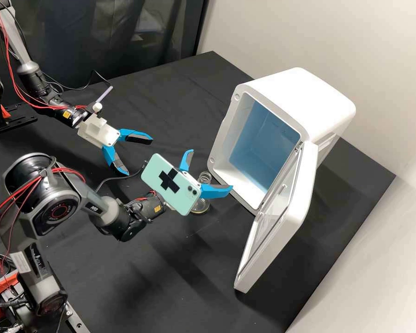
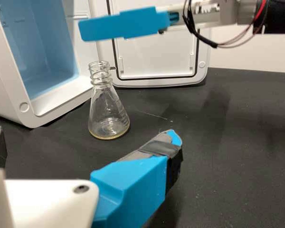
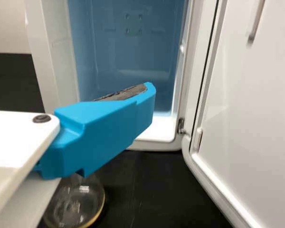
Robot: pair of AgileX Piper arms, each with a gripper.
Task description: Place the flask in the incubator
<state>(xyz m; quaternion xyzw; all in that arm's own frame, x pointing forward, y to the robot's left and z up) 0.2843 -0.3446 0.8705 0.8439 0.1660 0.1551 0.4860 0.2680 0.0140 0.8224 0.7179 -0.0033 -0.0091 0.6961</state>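
The bench (image 1: 138,277) is black. At its far right stands the white incubator (image 1: 309,97), its blue-lined chamber facing the arms. The door (image 1: 282,217) is swung wide open and hangs off the side of the opening away from the arms' bases.

Both arms come in from the left in the high view. The right arm is the nearer one and carries a mint phone (image 1: 171,182) on its wrist. The right gripper (image 1: 210,170) hangs just in front of the incubator's opening with its fingers spread wide and nothing between the pads. The left gripper (image 1: 138,155) is farther back and well short of the incubator, pointed toward it, its two fingers also apart and empty.

The flask (image 1: 204,178) is clear glass and conical. It stands upright on the bench just outside the incubator's lower front edge, close to the corner away from the door's hinge. It sits under the right gripper. In the high view its neck shows between that gripper's two fingers. In the left wrist view one of those fingers (image 2: 123,23) passes above the flask's mouth without touching it. In the right wrist view the flask's base shows below the gripper's own finger (image 3: 104,126). The flask stands ahead of the left gripper, apart from it.
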